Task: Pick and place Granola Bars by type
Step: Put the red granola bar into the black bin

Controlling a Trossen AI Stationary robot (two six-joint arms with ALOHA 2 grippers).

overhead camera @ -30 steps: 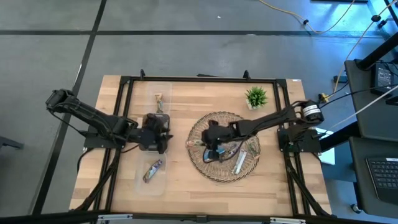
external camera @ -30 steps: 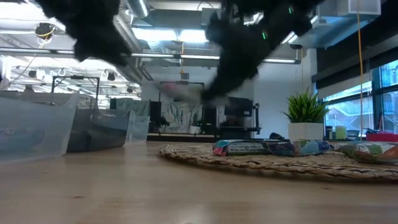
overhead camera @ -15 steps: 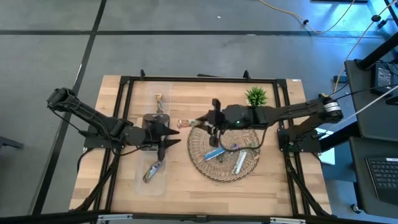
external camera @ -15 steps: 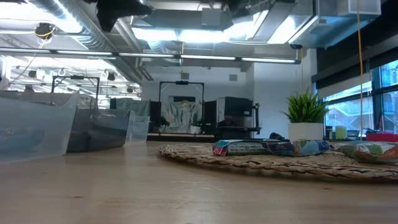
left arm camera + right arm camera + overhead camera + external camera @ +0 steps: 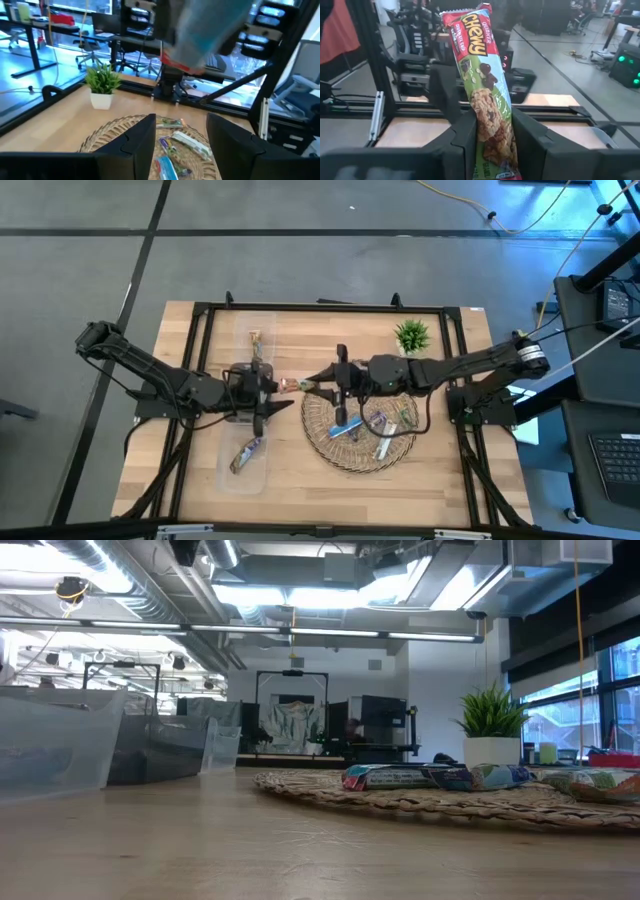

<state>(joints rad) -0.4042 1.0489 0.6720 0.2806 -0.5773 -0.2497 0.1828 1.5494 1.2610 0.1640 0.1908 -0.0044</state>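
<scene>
right gripper has its jaws clamped on a red-and-green chewy bar, the wrapper standing up between the two dark fingers in the right wrist view. from above, that bar hangs in the air over the middle of the table, between the two arms, its far end at the tips of the left gripper. the left jaws are part open, one finger either side of the gap, nothing pinched yet that i can see.

out from there: just right of the handoff sits the round woven tray, with several bars left on it, a blue one and a silvery white one among them. under the left arm runs a clear bin along the table's left side; a purple bar lies in its near compartment, a small gold-toned bar in the far one. potted plant stands at the far right.
</scene>
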